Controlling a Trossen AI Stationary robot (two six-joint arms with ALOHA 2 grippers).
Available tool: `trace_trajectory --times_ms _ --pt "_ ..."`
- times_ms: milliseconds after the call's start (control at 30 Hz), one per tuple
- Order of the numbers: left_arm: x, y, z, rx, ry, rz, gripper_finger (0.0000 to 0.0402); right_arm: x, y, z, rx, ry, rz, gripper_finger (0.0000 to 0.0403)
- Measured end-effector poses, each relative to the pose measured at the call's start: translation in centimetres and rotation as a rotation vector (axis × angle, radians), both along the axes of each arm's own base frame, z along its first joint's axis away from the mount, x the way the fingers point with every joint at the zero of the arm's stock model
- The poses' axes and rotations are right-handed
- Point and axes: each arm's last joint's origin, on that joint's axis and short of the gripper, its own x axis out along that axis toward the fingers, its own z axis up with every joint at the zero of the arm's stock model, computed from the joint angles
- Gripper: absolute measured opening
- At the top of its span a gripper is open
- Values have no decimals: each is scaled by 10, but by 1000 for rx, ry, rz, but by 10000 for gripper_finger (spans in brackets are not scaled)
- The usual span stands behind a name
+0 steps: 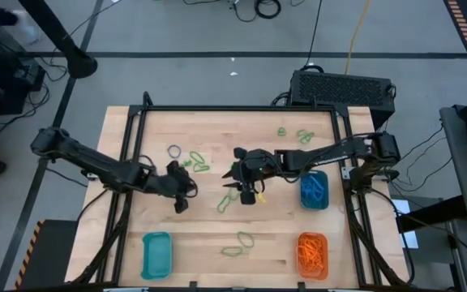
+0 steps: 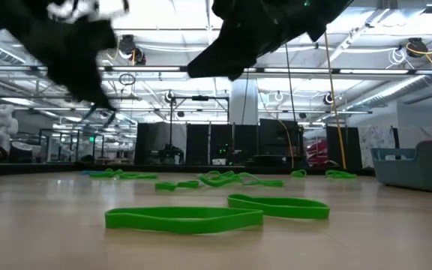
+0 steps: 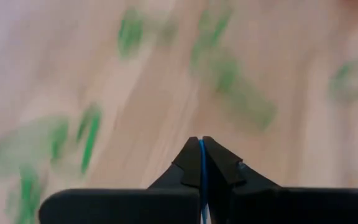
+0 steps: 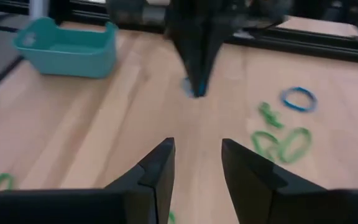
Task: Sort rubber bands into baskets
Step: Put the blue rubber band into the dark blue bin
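We see left gripper [image 3: 201, 144] pinched tight on thin blue rubber band [image 3: 201, 180]; right gripper [image 4: 197, 163] parted, empty, above pale wood table [image 4: 135, 112].

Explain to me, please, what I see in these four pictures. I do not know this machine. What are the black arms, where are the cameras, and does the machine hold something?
This is a robot with two dark arms over a wooden table. Each arm ends in a gripper with two fingers.

One picture looks straight down on the table. One looks level across the table top. The other two come from cameras on the wrists of the arms.

Green rubber bands lie scattered on the wood, and one blue band lies at the far side. Three baskets stand near the edges: an empty teal basket, a teal basket with blue bands, and an orange basket with orange bands.

The left gripper is shut on a thin blue rubber band. The right gripper is open, holds nothing, and hangs over the middle of the table.
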Motion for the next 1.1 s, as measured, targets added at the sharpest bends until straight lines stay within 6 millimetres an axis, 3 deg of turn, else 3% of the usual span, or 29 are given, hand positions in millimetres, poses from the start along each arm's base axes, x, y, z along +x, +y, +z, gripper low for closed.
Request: trace_trajectory --times_ms 167,333,533,833,1100 --pt "-1 1 35 26 -263 -68 2 11 1 -14 -2 -29 27 125" --pt "-2 1 56 49 -436 -101 1 26 1 -20 24 -169 26 130" --pt "1 0 60 72 -479 -117 1 44 4 -20 79 -206 111 177" --pt "4 -2 62 48 -517 -143 0 49 4 -6 71 -285 107 259" --pt "5 -1 63 63 -527 -119 0 50 4 -4 76 -303 106 254"
